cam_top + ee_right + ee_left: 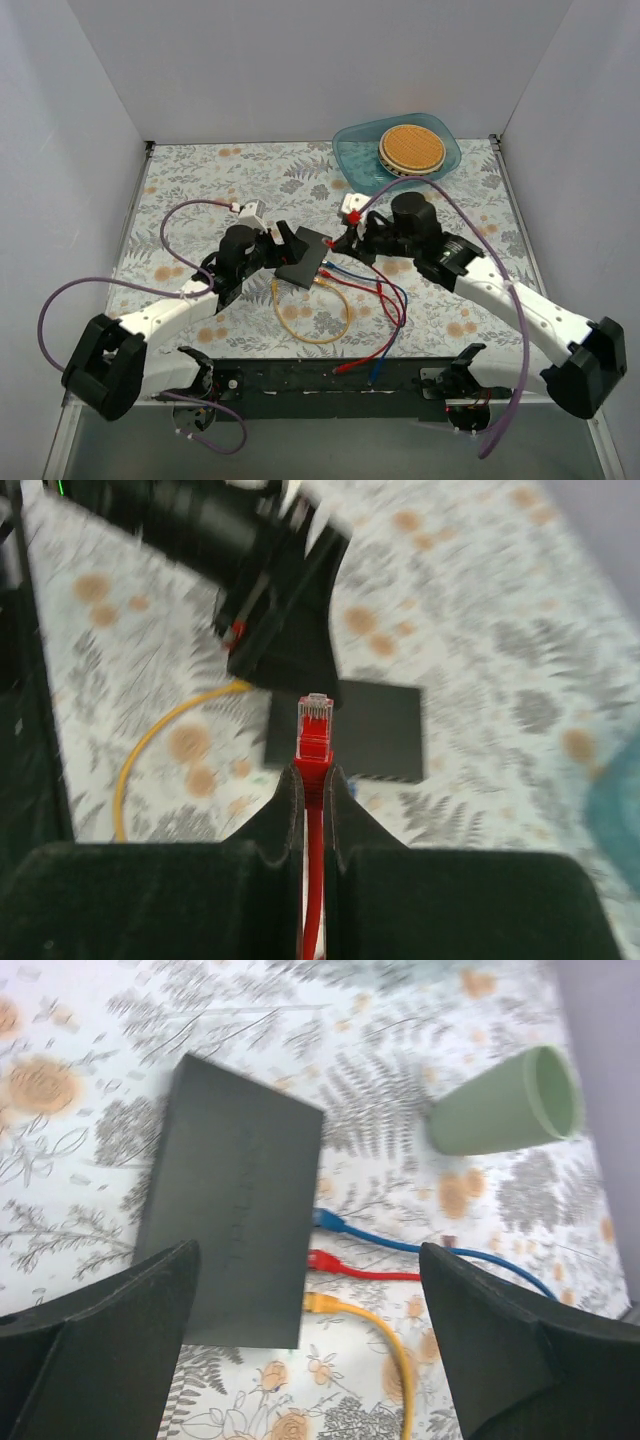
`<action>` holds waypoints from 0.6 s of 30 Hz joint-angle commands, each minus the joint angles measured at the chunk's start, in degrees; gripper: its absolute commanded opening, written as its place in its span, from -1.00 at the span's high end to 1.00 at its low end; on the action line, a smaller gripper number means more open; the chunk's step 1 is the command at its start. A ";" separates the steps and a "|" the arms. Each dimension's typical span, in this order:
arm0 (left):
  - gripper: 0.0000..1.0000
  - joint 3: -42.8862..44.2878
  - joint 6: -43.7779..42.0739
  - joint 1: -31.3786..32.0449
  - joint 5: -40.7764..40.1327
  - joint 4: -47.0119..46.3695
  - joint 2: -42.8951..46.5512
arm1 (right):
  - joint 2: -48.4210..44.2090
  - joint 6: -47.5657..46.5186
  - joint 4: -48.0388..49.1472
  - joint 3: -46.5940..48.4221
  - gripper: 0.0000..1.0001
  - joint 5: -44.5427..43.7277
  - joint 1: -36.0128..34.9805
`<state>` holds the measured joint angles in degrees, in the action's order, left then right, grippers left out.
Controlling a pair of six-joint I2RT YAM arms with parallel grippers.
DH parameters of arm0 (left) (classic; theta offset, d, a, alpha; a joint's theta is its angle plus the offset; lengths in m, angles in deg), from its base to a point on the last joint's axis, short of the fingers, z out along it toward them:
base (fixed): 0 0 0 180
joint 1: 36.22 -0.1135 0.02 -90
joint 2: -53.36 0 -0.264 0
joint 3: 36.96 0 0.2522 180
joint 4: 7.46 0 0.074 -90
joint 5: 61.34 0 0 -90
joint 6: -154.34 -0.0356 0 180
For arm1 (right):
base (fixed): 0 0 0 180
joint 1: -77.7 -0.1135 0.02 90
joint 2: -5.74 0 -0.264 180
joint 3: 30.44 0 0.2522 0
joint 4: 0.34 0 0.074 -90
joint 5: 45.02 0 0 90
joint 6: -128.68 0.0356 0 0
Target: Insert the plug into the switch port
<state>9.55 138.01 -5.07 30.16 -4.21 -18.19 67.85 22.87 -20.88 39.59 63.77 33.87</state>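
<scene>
1. Through the blur I cannot find the switch port on the flat matte black box (370,730) just ahead of my right claw (312,780).
2. That claw is clenched on a red clear-tipped plug (315,735). My left claw (308,1290) gapes wide above the box, holding nothing.
3. A blue cable (328,1222), a red cable (322,1260) and a yellow cable (318,1303) sit plugged into the box beneath it. A pale green cup (505,1105) lies tipped beyond.

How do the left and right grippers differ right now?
The left gripper is open wide, holding nothing; the right gripper is shut on the red plug. The left hangs over the black switch; the right is beside it, plug not in. Both face the switch.
</scene>
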 commanded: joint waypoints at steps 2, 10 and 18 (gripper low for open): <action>-0.67 -6.28 -3.18 -0.04 6.32 -11.46 11.33 | 7.67 -3.08 -4.64 0.69 0.97 18.64 0.24; -0.37 -10.08 -6.78 -0.13 17.37 -18.85 17.58 | 11.72 -3.69 -3.84 1.73 0.97 29.63 2.09; -0.01 -10.25 -6.52 -0.13 28.90 -25.18 16.71 | 15.32 -4.93 -7.01 3.93 0.97 32.10 3.23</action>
<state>-0.33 132.55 -5.13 51.38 -24.55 -1.71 82.71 18.89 -26.52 40.88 92.10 36.51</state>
